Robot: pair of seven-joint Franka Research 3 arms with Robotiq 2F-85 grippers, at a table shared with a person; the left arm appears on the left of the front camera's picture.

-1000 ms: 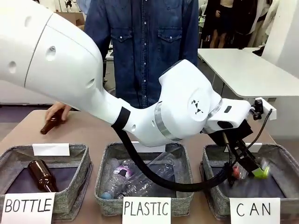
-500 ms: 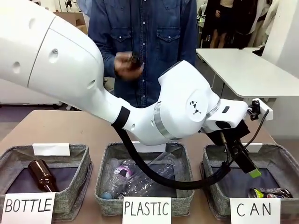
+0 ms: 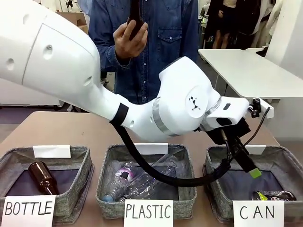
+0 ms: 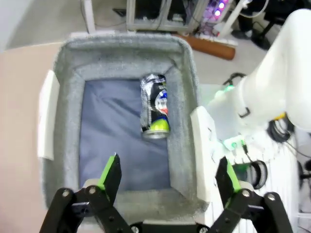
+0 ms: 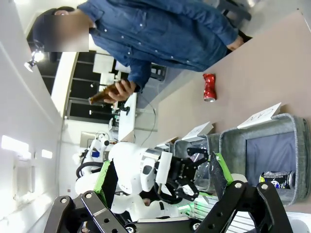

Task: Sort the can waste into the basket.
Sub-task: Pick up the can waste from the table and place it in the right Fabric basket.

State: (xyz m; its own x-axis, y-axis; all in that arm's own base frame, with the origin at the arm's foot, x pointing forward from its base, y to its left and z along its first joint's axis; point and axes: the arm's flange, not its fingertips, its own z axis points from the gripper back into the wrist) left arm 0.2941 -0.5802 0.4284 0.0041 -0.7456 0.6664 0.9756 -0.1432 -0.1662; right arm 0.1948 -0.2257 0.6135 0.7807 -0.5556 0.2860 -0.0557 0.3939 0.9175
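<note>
A crushed dark can (image 4: 154, 109) with yellow-green print lies on the dark floor of the grey basket (image 4: 121, 46) signed "CAN". In the front view this can (image 3: 272, 195) rests at the front right of that basket (image 3: 284, 161). My left gripper (image 3: 251, 168) hangs open and empty just above the basket, its green pads (image 4: 111, 172) spread wide to the left of the can. A red can (image 5: 209, 87) lies on the bare brown table beyond the basket (image 5: 272, 131). My right gripper (image 5: 163, 179) is open, holds nothing and stays well off the table.
The person across the table holds a brown bottle (image 3: 135, 14) up at chest height. The middle basket (image 3: 187, 158) signed "PLASTIC" holds clear bottles, and the left basket (image 3: 14, 156) signed "BOTTLE" holds a brown bottle (image 3: 41, 177). My left arm spans the table's middle.
My left gripper opened and let the dark can drop onto the basket floor. The person lifted a brown bottle from the table's left up to chest height.
</note>
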